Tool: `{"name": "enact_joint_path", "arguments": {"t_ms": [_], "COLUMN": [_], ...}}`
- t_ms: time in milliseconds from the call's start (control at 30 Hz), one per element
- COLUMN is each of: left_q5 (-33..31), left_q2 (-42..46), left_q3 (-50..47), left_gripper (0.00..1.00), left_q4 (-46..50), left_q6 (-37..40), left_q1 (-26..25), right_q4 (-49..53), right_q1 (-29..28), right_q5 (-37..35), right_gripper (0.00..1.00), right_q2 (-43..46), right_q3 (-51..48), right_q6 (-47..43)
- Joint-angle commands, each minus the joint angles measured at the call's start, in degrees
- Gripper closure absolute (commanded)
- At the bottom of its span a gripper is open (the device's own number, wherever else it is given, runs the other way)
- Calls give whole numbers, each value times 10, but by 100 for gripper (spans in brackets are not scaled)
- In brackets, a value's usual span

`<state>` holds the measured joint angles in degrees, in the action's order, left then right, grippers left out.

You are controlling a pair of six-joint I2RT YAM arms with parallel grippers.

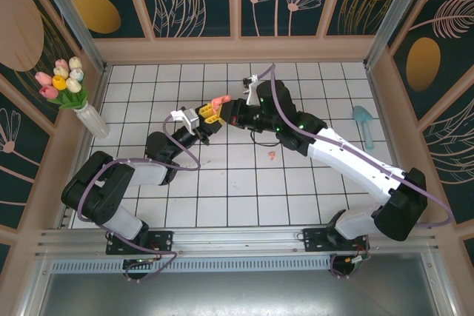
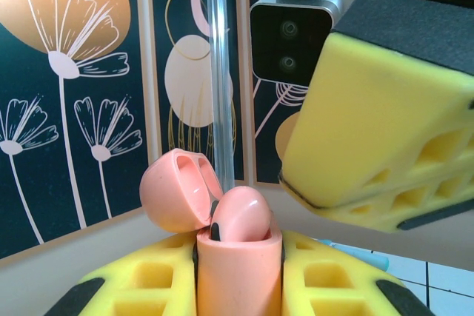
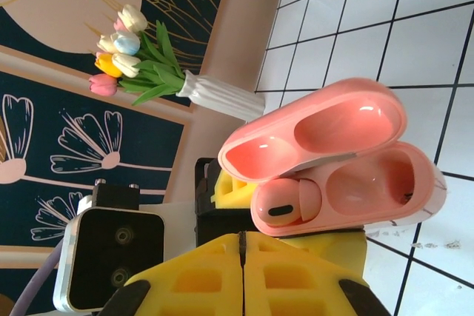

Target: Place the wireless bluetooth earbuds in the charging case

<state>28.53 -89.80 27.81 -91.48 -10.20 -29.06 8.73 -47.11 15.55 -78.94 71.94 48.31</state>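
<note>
Top view, left gripper (image 1: pixel 209 114): we see its yellow fingers clamped on the charging case (image 1: pixel 218 101), which is held above the tiled table (image 1: pixel 222 197) near its middle.
Top view, right gripper (image 1: pixel 231 112): it hangs just right of the case. From this view we cannot tell how its jaws stand.
Top view, loose earbud (image 1: pixel 272 155): a salmon-pink one lies on a white tile, nearer than the case and to its right, close beside the right forearm.
Top view, surroundings: a vase of tulips (image 1: pixel 74 94) stands by the left wall, and a teal object (image 1: pixel 364 125) lies well off to the right.
Left wrist view, left gripper (image 2: pixel 238 286): we see the case (image 2: pixel 237 271) upright, squeezed between the two yellow fingers (image 2: pixel 148 279).
Left wrist view, lid (image 2: pixel 178 190): it is hinged open and tipped to the left.
Left wrist view, seated earbud (image 2: pixel 241 212): its pink head sticks up from the case's mouth.
Right wrist view, right gripper (image 3: pixel 243 257): its two yellow fingers are pressed flat together, and we see nothing between them.
Right wrist view, case (image 3: pixel 348 223): it lies open just beyond those fingertips, with the lid (image 3: pixel 318 135) swung up.
Right wrist view, seated earbud (image 3: pixel 285 205): it sits in the left socket, and the right socket beside it shows its bare pink hollow.
</note>
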Motion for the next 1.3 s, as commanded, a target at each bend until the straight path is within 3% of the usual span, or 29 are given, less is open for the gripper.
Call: {"name": "enact_joint_path", "arguments": {"t_ms": [0,1267], "left_q5": [10,9], "left_q2": [7,2], "left_q3": [12,12], "left_gripper": [100,100], "left_q4": [-73,-74], "left_q6": [-8,-6], "left_q1": [-3,-4], "right_q4": [-19,-30], "right_q1": [15,13], "right_q5": [6,21], "right_gripper": [91,94], "right_q2": [2,-19], "right_q3": [-6,6], "right_q6": [-2,5]}}
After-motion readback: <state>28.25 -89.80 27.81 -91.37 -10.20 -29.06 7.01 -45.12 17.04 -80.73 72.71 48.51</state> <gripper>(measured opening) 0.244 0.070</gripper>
